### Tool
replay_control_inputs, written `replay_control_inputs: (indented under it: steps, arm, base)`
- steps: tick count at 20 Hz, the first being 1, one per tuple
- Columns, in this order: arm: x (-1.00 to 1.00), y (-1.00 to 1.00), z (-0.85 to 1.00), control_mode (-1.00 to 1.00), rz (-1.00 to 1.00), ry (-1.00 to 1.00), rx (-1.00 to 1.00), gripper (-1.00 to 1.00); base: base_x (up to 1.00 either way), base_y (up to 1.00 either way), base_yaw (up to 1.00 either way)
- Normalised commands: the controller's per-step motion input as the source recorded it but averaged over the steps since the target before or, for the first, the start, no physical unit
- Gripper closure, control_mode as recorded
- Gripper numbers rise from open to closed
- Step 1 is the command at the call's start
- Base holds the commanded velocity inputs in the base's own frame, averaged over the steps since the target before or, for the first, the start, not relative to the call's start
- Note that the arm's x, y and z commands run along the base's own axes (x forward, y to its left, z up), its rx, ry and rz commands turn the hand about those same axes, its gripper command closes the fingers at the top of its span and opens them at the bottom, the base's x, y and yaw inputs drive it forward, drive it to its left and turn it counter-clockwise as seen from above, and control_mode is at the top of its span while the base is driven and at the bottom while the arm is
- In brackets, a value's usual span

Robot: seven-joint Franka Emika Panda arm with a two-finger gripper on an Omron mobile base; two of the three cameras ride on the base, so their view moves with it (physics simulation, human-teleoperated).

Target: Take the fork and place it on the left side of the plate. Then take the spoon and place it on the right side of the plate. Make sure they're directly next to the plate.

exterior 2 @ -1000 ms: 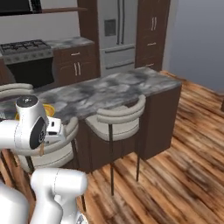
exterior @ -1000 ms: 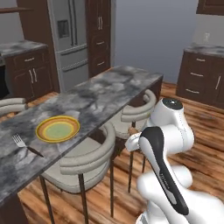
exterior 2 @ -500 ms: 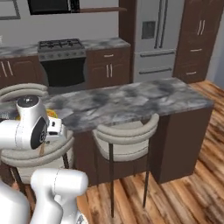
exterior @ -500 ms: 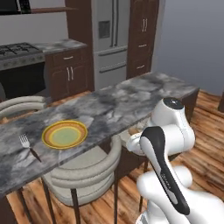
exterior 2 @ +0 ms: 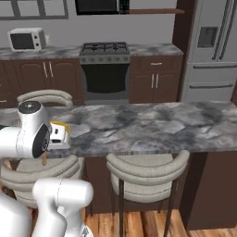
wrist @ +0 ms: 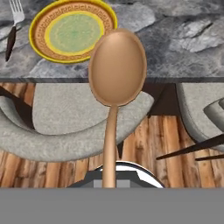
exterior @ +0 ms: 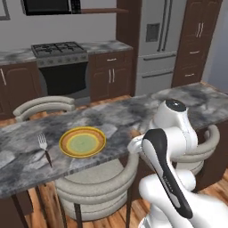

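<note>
Arm folded at lower right of left base view, gripper (wrist: 109, 186) clamped tight on spoon (wrist: 116, 72) handle, bowl up at frame centre, plate (exterior: 83, 141) on counter w/ fork (exterior: 44, 147) just left.

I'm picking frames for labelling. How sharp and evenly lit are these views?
Left base view: soft, flat light, plate and fork readable. Right base view: equally soft, no glare. Hand view: spoon looms large and crisp, no blur.

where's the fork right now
In the left base view the fork lies on the marble counter, just left of the plate, a small gap between them.
</note>
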Motion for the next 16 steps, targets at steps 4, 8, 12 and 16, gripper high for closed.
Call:
replay_control_inputs:
  steps: [4,8,12,16]
  arm:
    - [0.00,0.00,0.00,1.00,0.00,0.00,0.00,1.00]
    - [0.50,-0.23,-0.03,-1.00,0.10,0.05,0.02,1.00]
    - [1.00,-0.28,-0.04,-1.00,0.02,0.12,0.01,1.00]
    - [1.00,-0.12,-0.13,-1.00,0.00,0.14,0.00,1.00]
  base:
    - [0.98,-0.36,0.36]
    - [0.50,-0.19,0.15]
    - [0.00,0.00,0.00]
    - [0.00,0.00,0.00]
